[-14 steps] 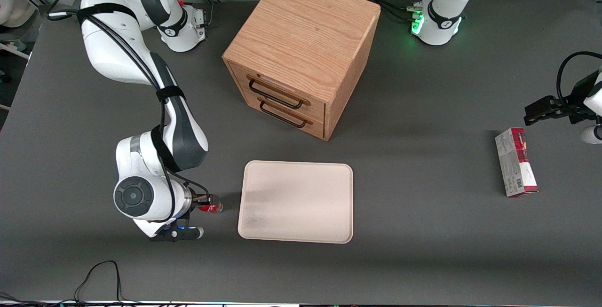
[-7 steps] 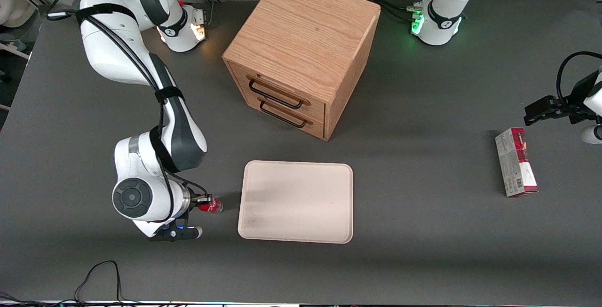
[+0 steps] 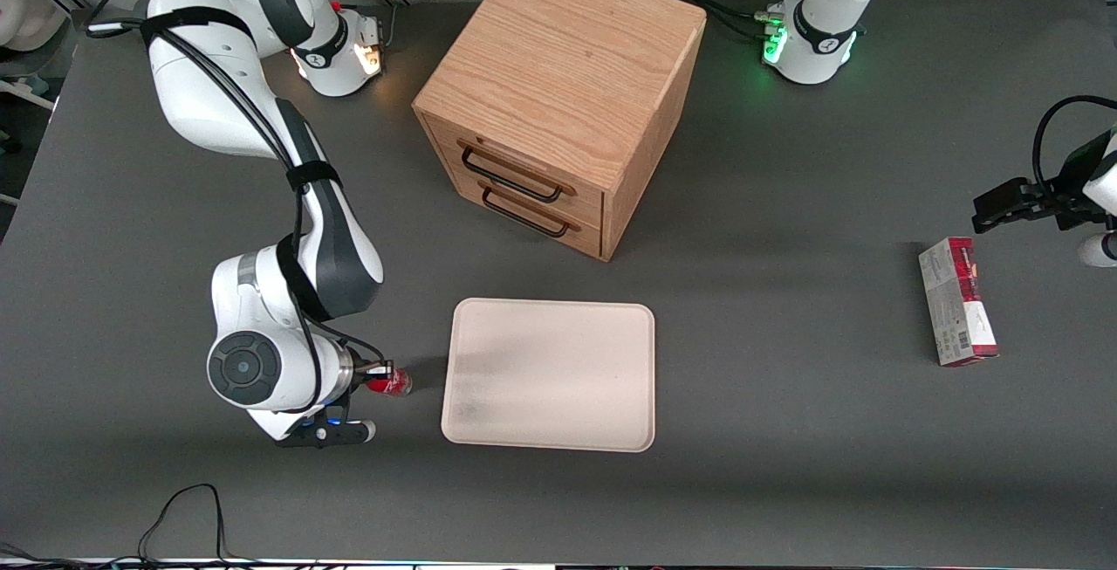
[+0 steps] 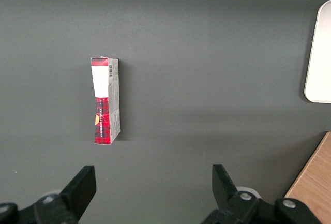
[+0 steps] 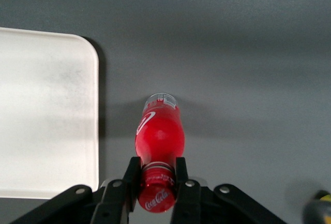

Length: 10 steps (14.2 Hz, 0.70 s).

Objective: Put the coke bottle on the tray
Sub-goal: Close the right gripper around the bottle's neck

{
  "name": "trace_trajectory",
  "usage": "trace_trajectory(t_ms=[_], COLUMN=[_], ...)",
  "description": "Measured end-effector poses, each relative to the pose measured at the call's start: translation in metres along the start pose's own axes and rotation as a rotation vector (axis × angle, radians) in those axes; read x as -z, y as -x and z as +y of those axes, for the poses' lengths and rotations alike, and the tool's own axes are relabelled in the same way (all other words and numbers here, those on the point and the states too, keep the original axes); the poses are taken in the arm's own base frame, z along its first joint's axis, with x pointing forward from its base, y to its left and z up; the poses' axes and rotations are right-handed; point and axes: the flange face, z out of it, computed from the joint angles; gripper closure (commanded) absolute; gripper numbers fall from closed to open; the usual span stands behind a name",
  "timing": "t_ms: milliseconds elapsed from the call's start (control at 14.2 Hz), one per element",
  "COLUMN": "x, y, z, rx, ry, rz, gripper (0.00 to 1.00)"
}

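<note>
Front view: on a dark grey worktop [image 3: 785,334], the right arm's claw [image 3: 377,375] sits low at the working arm's end, clamped on the neck of a small red coke bottle [image 3: 391,383]. The bottle stands just beside the cream-pink tray [image 3: 550,374], not yet on it. A wooden drawer cabinet [image 3: 558,99] stands farther from the camera than the tray; a red-and-white carton [image 3: 956,312] lies toward the parked arm's end.

Left wrist view: only the carton [image 4: 105,100], a corner of the tray [image 4: 319,53] and an edge of the cabinet show.

Right wrist view: both fingers [image 5: 130,175] press the bottle [image 5: 159,136] just under its red cap, the tray [image 5: 46,110] near.

To do this well, I judge the bottle should be lifted above the low rim, carried sideways over the tray and lowered upright before release.
</note>
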Motion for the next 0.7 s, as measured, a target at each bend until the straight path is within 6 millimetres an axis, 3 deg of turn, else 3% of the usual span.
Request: trace_trajectory(t_ms=[492, 703], x=[0.000, 0.020], y=[0.005, 0.015], z=[0.000, 0.003], rx=[0.000, -0.002], ry=[0.004, 0.005], rz=[-0.038, -0.073], gripper=[1.00, 1.00])
